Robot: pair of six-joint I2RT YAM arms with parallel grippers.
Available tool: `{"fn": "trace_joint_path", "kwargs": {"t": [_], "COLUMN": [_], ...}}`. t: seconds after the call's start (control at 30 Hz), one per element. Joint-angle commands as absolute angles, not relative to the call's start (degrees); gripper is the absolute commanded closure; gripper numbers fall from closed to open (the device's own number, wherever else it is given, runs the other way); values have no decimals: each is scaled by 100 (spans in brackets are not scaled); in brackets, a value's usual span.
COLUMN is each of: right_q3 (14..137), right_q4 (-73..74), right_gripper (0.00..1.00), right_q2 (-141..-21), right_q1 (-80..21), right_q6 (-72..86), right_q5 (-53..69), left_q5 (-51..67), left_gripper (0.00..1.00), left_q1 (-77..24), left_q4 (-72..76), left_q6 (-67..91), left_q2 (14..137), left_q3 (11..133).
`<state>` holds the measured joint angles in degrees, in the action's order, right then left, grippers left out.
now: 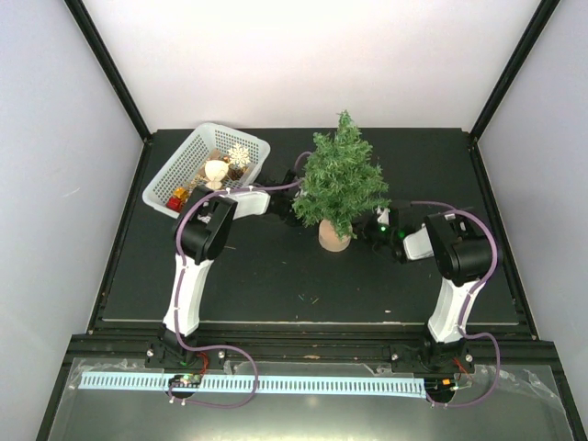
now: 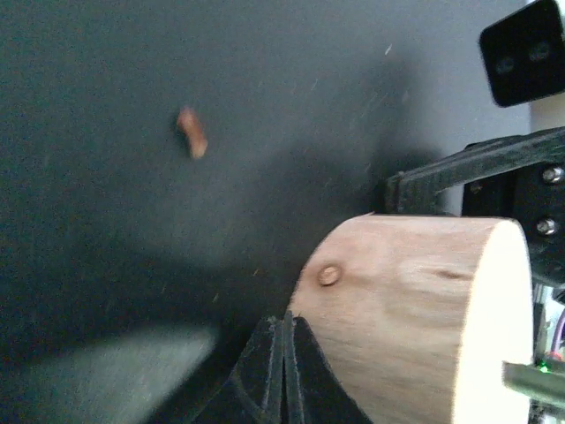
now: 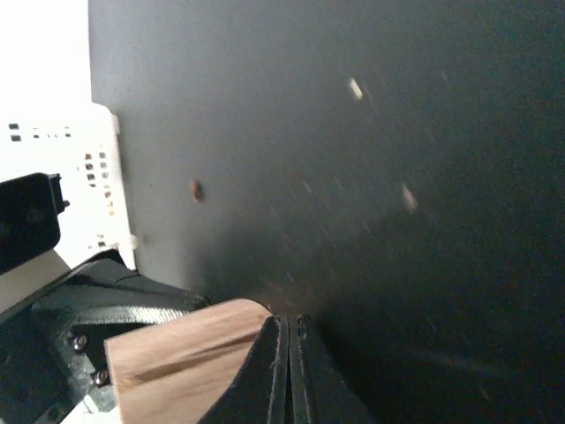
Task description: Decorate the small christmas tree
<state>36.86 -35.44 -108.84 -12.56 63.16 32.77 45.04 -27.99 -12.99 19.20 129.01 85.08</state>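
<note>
The small christmas tree [image 1: 341, 179] stands upright on its round tan wooden base [image 1: 333, 238] in the middle of the black table. My left gripper [image 1: 292, 213] is shut and empty, its tips against the left side of the base [image 2: 415, 309]. My right gripper [image 1: 375, 230] is shut and empty, its tips against the right side of the base [image 3: 181, 358]. In the left wrist view the left gripper [image 2: 284, 329] shows two pressed-together fingers. In the right wrist view the right gripper [image 3: 289, 329] shows the same. The branches hide both grippers partly from above.
A white basket [image 1: 208, 167] with a snowflake [image 1: 239, 154], pine cones and red ornaments [image 1: 175, 200] sits at the back left. A small brown scrap [image 2: 192, 132] lies on the table. Black frame posts and white walls enclose the table.
</note>
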Motion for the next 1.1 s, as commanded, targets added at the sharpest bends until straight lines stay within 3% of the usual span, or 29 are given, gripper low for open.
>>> {"fn": "trace_joint_path", "kwargs": {"t": [0.0, 0.27, 0.73, 0.8, 0.87, 0.97, 1.07], "right_q3": [3328, 3121, 3508, 3604, 3682, 3692, 3666], "right_q4": [-3865, -3655, -1411, -910, -419, 115, 479], "right_gripper": [99, 99, 98, 92, 78, 43, 19], "right_q2": [-10612, -10277, -8971, -8679, -8373, -7862, -7410], "right_q1": [-1336, -1333, -1288, -1284, -1283, -1279, -1283], "right_q6": [6221, 6119, 5438, 5154, 4877, 4678, 4566], "right_q5": [3460, 3271, 2111, 1889, 1638, 1347, 1196], "left_q5": [4448, 4183, 2888, 2949, 3016, 2769, 2667], "left_gripper": [98, 99, 98, 98, 98, 92, 76], "left_q1": [-2835, -2661, -2355, -2353, -2347, -2268, -1932], "left_q4": [-1651, -1848, -2363, -2655, -2980, -3192, -3420], "left_q6": [1384, 983, -329, -694, -1124, -1629, -2018], "left_q2": [12576, 12094, 10525, 10214, 9829, 9126, 8525], "left_q3": [8144, 7703, 6802, 6762, 6728, 6518, 6409]}}
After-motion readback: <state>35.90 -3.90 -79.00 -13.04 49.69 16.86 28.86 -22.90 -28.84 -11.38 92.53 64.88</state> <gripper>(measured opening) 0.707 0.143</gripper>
